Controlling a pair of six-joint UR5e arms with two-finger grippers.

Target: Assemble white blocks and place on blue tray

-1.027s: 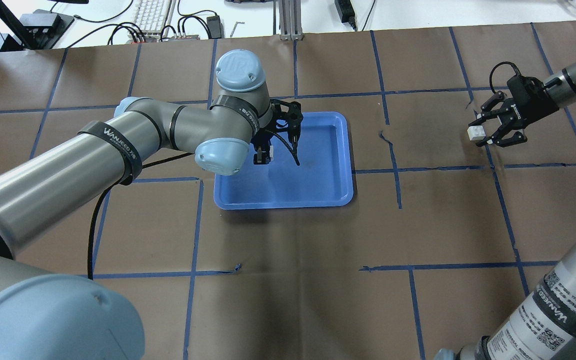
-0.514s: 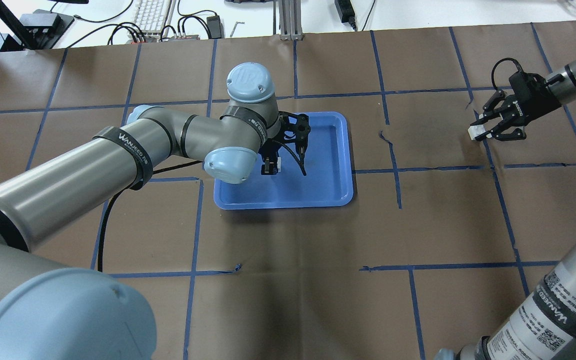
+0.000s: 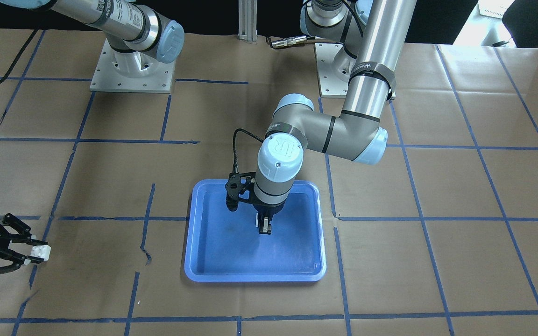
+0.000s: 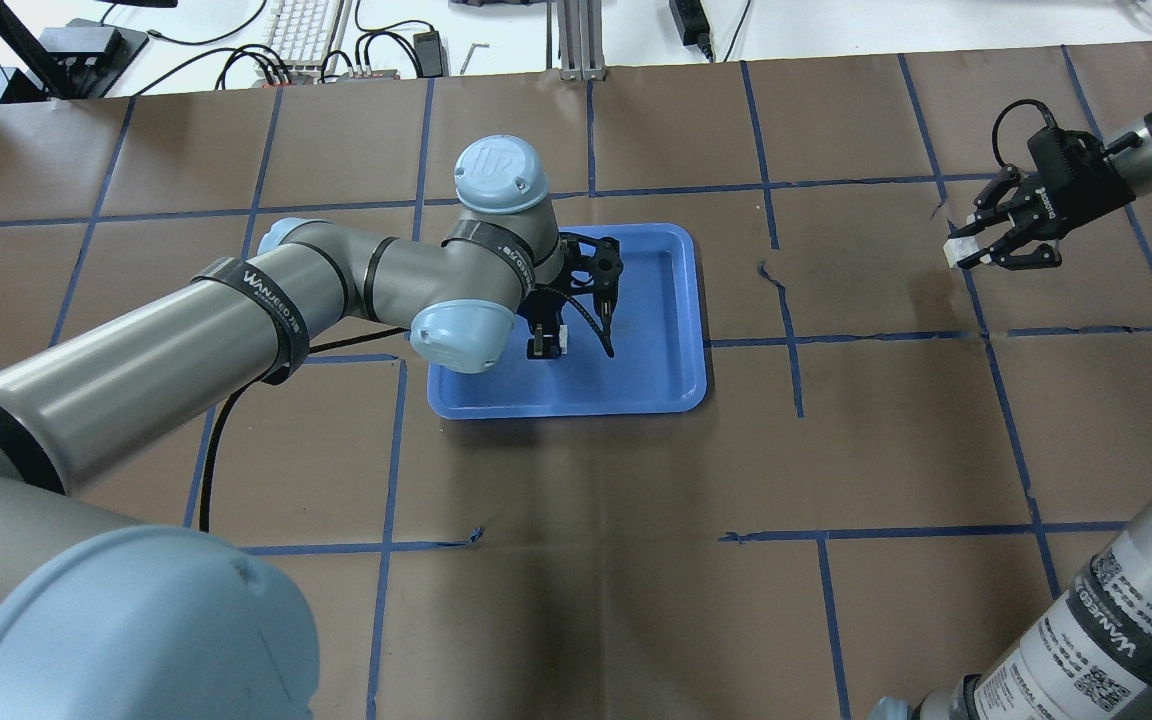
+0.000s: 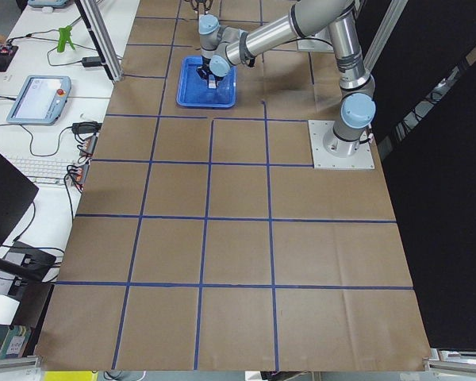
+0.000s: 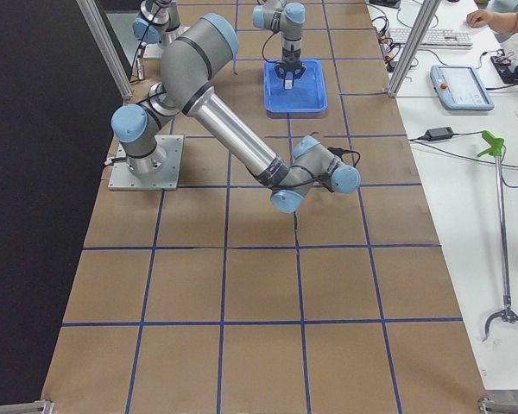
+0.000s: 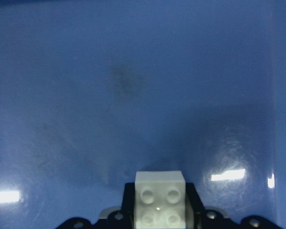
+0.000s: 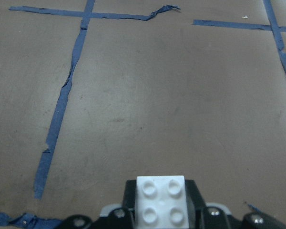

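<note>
Centrally, the large shallow blue plastic tray (image 4: 658,310) lies beneath the left gripper (image 4: 546,345), closed on one small white studded plastic brick (image 7: 159,204); far right, the right gripper (image 4: 971,251) pinches a second white brick (image 8: 161,200). Misaligned studs could jam mating.

Opposed exterior views, common blue tray (image 4: 651,372)

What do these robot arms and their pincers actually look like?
The left arm and right arm are silver-grey tubes with rounded light-blue joint caps and black bands lettered in white. A black cable runs beside the left one. The left gripper and right gripper are black two-fingered linkages; the right one bears white lettering.
</note>
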